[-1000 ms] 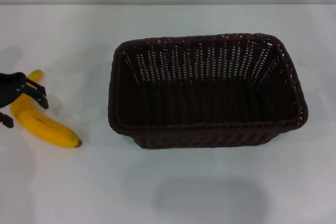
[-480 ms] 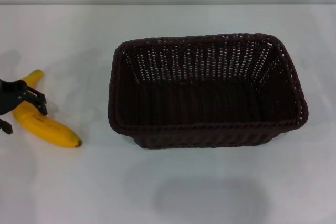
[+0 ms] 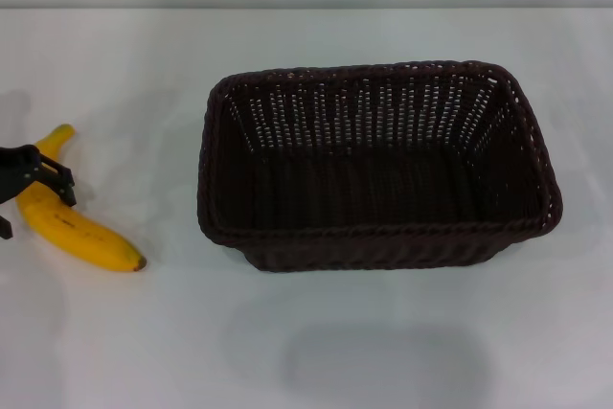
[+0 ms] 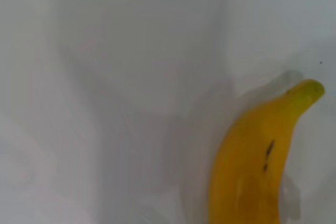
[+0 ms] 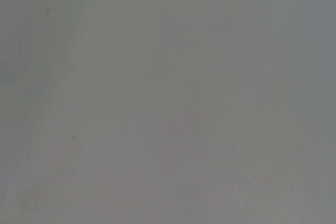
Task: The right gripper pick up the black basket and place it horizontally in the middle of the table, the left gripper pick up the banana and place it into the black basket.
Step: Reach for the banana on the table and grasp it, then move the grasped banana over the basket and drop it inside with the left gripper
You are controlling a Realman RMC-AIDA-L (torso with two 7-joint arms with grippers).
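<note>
The black basket (image 3: 375, 234) stands upright and lengthwise across the middle of the white table (image 3: 383, 352), and nothing lies in it. The yellow banana (image 3: 88, 237) lies on the table to the basket's left, dark tip pointing toward the front. My left gripper (image 3: 33, 206) is at the left edge of the head view, open, with its fingers on either side of the banana's upper half. The left wrist view shows the banana (image 4: 252, 166) close below on the white surface. The right gripper is out of view.
The table's far edge (image 3: 306, 9) runs along the top of the head view. A faint grey shadow (image 3: 383, 361) lies on the table in front of the basket. The right wrist view shows only a blank grey surface.
My left gripper has moved left and come lower over the banana. The banana and the basket have not moved.
</note>
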